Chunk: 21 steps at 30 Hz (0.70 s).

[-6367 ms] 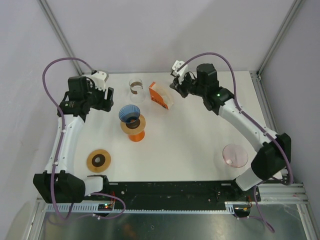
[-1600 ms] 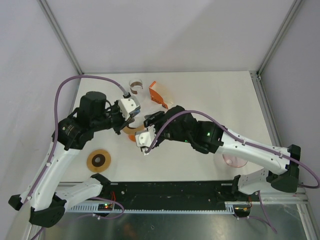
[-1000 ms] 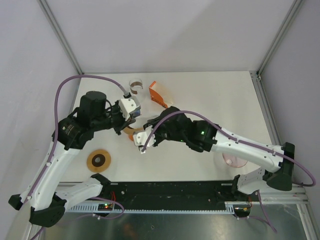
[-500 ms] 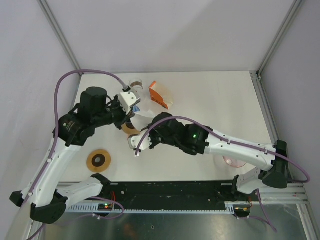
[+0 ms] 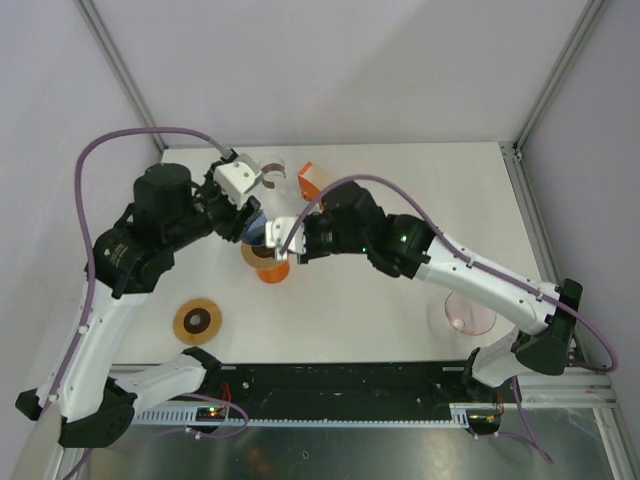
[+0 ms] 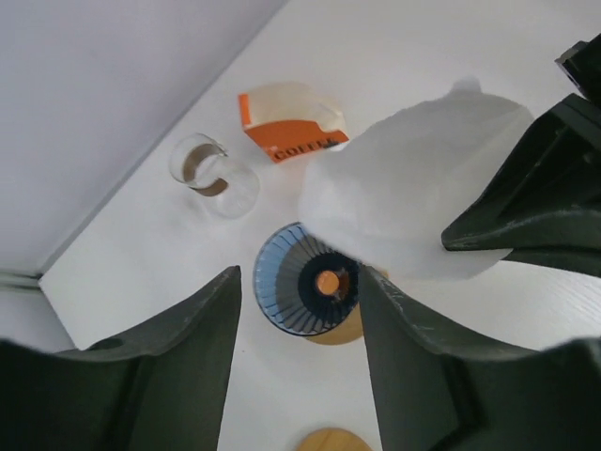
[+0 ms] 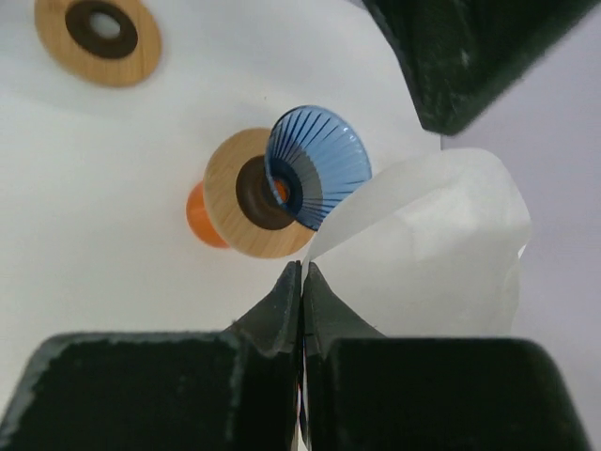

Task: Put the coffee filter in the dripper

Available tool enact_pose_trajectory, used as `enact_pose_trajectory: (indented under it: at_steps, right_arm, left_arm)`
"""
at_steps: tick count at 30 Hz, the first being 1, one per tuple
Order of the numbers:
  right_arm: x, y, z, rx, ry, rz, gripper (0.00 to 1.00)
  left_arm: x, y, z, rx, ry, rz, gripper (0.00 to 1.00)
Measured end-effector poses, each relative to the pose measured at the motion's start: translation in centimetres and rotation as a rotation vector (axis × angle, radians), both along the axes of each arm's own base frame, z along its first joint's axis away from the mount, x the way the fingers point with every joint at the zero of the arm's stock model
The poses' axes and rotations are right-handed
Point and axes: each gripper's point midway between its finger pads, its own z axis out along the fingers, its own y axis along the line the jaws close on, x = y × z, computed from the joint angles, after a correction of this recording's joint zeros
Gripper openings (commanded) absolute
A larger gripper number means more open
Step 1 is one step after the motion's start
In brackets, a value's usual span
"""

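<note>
White desk (image 5: 470, 190) in booth, pale lilac walls (image 5: 330, 70), alu corner posts (image 5: 557, 75), R fingers (image 7: 277, 315) clenched on coffee filter (image 7: 432, 244), held close over blue dripper (image 7: 324, 164) mid-frame, L fingers (image 6: 202, 319) spread, released, pink dish (image 5: 468, 312) lower right, wooden disc (image 5: 198, 320) lower left

- White table (image 5: 380, 320): matte rectangular top, evenly lit, carrying the dripper, coffee bag, glass server, wooden disc and pink dish.
- Back wall (image 5: 330, 60): plain pale grey-lilac panel.
- Side walls (image 5: 40, 150): matching pale panels, left and right.
- Aluminium posts (image 5: 117, 68): slanted profiles meeting the table's rear corners.
- Black rail (image 5: 350, 378): runs along the near edge.
- Metal sheet (image 5: 350, 455): brushed, below the rail.
</note>
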Motion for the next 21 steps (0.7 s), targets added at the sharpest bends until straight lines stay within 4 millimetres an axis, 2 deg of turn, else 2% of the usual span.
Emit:
enact_pose_trajectory:
  at_steps: [5, 11, 16, 21]
  right_arm:
    - [1.2, 0.9, 1.8, 0.103, 0.139, 0.007, 0.00]
    - [1.7, 3.7, 1.4, 0.128, 0.248, 0.031, 0.00]
    - [2.6, 6.0, 0.3, 0.097, 0.293, 0.040, 0.00]
    - [2.8, 7.0, -1.9, 0.039, 0.334, 0.040, 0.00]
  left_arm:
    - [1.2, 2.0, 3.4, -0.057, -0.078, 0.101, 0.64]
    - [3.5, 5.7, 4.5, -0.110, -0.103, 0.270, 0.67]
    - [5.2, 9.4, 3.5, -0.128, -0.094, 0.413, 0.67]
    - [6.1, 10.9, 1.0, -0.125, -0.043, 0.458, 0.68]
